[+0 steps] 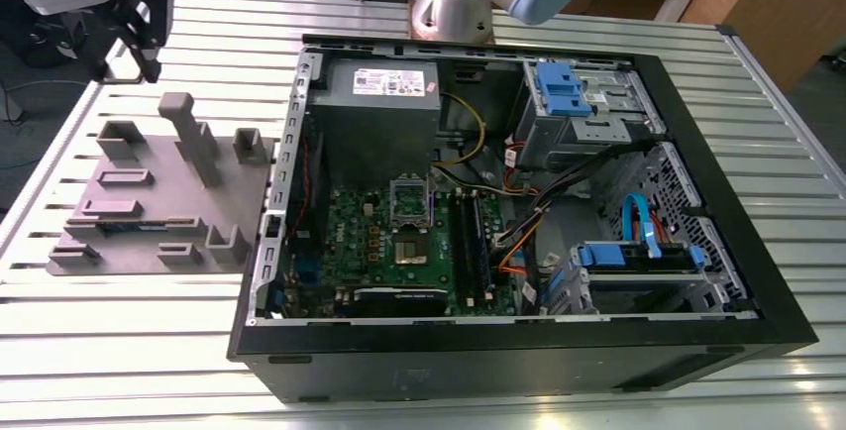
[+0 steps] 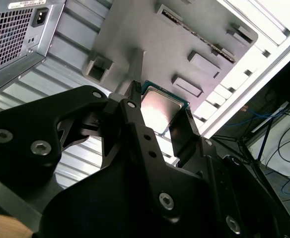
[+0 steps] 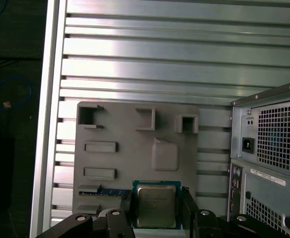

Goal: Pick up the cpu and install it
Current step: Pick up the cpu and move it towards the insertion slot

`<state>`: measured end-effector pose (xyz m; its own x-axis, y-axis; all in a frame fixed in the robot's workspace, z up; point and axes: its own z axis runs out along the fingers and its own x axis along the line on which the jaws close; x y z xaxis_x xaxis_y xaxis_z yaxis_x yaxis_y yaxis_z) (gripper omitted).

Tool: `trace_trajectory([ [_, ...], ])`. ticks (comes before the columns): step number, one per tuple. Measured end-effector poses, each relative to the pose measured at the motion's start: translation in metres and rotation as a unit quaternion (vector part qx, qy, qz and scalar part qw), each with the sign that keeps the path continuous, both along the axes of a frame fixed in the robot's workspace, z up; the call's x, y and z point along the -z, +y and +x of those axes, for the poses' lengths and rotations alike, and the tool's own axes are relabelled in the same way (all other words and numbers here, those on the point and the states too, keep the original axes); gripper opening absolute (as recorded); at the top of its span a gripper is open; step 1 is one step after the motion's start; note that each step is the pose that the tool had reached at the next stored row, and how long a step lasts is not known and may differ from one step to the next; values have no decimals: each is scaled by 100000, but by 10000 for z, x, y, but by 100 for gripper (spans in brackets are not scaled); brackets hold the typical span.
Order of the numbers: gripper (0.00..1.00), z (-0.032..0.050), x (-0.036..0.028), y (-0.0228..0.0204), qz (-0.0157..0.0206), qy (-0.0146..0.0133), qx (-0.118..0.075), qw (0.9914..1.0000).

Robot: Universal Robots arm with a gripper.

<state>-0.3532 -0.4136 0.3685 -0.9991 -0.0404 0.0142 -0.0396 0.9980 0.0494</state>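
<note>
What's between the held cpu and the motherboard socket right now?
Just the open case's wall on the exterior view's left; the socket looks uncovered. The gripper grips the cpu.

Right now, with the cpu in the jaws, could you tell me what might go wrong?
The cpu is pinched only by its edges between the jaws above the grey fixture; it could slip or tilt. Going into the computer case, loose cables beside the motherboard could snag the jaws.
</note>
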Motion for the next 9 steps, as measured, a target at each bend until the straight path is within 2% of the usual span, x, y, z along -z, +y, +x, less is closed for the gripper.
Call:
trace_trajectory([
  [9,47,30,0,0,2,-1,-3,100000],
])
